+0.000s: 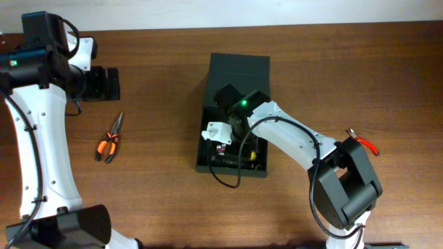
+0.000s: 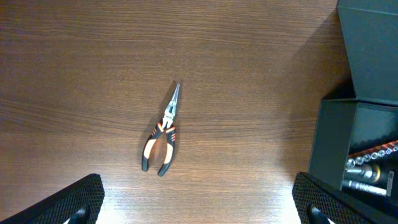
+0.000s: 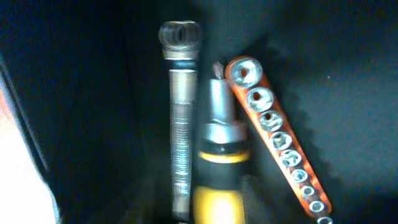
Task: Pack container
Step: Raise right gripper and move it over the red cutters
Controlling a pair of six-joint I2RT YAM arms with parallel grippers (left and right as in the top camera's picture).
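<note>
Left gripper [image 1: 104, 83] hangs over the far left of the table [image 1: 159, 200], well apart from everything. In the left wrist view its fingers [image 2: 84, 199] sit at the two bottom corners, so it is spread wide with nothing between them.

Below it the pliers [image 2: 163, 134] lie flat on the wood: orange-and-black handles, thin nose pointing away from the handles, not touching anything.

The container [image 1: 235, 76] is mid-table, right of the pliers. It is a dark matte box, and its lid [image 2: 370, 50] is folded open behind it.

Right gripper [image 1: 234, 145] is down inside the open box, the arm reaching in from the right. The fingers are not clear in any view, but they are partly open; I cannot tell whether they hold anything.

Right wrist view, blurry, shows the box floor. A metal bar [image 3: 180, 112] with a round head is on the left and a yellow-handled screwdriver [image 3: 217, 162] is just beside it. An orange socket rail [image 3: 280, 143] sits slanted on the right, close against the screwdriver tip.

Far right is a red-handled tool [image 1: 363, 142] on the table, partly hidden behind the right arm — type unclear.
</note>
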